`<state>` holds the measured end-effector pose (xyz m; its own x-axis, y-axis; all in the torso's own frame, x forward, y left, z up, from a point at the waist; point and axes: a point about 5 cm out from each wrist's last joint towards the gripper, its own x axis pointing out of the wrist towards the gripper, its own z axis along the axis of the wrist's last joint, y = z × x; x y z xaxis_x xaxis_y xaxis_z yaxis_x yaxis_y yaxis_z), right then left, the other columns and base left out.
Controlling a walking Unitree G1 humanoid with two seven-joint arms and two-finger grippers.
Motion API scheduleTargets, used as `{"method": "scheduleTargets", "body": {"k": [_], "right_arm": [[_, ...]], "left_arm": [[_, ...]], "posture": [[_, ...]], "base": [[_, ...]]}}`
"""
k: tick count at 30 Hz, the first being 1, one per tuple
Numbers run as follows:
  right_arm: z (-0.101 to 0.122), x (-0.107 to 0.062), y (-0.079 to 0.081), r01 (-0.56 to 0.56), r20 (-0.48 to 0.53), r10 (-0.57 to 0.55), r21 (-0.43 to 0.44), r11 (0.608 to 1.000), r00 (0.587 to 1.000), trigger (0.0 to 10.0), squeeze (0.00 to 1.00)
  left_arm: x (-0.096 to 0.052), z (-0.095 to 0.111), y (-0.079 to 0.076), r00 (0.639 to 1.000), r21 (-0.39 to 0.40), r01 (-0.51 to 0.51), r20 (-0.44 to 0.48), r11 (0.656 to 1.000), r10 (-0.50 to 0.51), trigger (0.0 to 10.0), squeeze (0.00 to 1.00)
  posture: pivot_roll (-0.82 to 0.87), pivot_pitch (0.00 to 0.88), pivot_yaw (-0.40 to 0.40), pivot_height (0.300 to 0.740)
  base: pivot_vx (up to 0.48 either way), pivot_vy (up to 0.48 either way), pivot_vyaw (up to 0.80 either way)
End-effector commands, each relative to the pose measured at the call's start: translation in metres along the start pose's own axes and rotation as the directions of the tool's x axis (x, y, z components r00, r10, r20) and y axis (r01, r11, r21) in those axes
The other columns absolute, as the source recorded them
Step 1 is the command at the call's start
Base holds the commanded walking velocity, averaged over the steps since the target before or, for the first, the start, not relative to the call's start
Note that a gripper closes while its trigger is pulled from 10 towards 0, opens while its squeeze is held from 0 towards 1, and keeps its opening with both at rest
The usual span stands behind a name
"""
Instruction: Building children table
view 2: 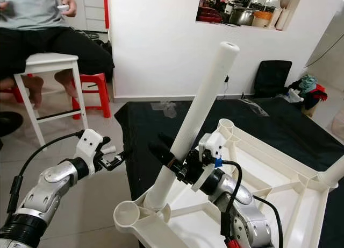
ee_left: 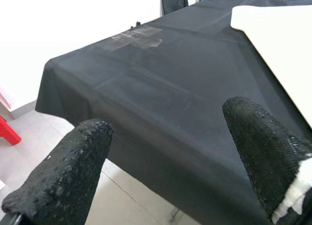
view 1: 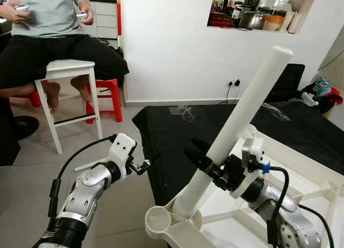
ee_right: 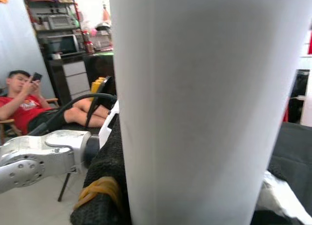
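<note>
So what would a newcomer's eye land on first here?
The long white table leg, slanting up from a corner socket of the upturned white tabletop, with the right gripper clamped on its lower part. Beside the black cloth, the left gripper hovers open.

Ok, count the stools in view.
3: a white stool under the seated person, and a red stool on each side of it. Others may be hidden.
</note>
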<state>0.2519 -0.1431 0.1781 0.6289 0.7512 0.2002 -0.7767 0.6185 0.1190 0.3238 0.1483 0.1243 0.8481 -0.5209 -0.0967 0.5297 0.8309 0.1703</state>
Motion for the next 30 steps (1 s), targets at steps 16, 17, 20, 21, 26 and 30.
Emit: {"method": "scheduleTargets", "body": {"k": [16,17,20,21,26,30], "right_arm": [[-0.0245,0.0017,0.0009,0.117,-0.131,-0.105,0.085,0.990,0.986,0.0,0.00],[-0.0247,0.0017,0.0006,0.120,-0.135,-0.107,0.092,0.989,0.985,0.0,0.00],[-0.0246,0.0016,0.0003,0.124,-0.139,-0.110,0.099,0.987,0.984,0.0,0.00],[-0.0245,0.0016,0.0003,0.125,-0.140,-0.111,0.100,0.987,0.984,0.0,0.00],[-0.0238,0.0018,0.0009,0.126,-0.138,-0.111,0.105,0.986,0.984,0.0,0.00],[-0.0232,0.0024,0.0017,0.126,-0.136,-0.111,0.107,0.986,0.984,0.0,0.00]], "left_arm": [[0.0016,0.0009,-0.0021,1.000,-0.005,0.012,-0.002,1.000,-0.012,10.0,0.00],[0.0016,0.0009,-0.0022,1.000,-0.003,0.012,-0.002,1.000,-0.012,10.0,0.00],[0.0014,0.0003,-0.0028,1.000,-0.003,0.012,-0.002,1.000,-0.012,10.0,0.00],[0.0013,0.0000,-0.0031,1.000,-0.003,0.012,-0.003,1.000,-0.012,10.0,0.00],[0.0012,0.0000,-0.0032,1.000,-0.008,0.012,-0.002,1.000,-0.012,10.0,0.00],[0.0015,0.0004,-0.0026,1.000,-0.015,0.010,-0.001,1.000,-0.010,10.0,0.00]], "posture": [[0.06,0.000,-0.084,0.740],[0.06,0.000,-0.084,0.740],[0.06,0.000,-0.084,0.740],[0.06,0.000,-0.084,0.740],[0.06,0.000,-0.084,0.740],[0.06,0.000,-0.084,0.740]], "base": [[0.000,0.084,-0.08],[0.000,0.000,-0.80],[0.000,0.000,-0.80],[0.000,0.000,-0.80],[0.000,0.000,-0.80],[0.000,0.000,-0.80]]}}
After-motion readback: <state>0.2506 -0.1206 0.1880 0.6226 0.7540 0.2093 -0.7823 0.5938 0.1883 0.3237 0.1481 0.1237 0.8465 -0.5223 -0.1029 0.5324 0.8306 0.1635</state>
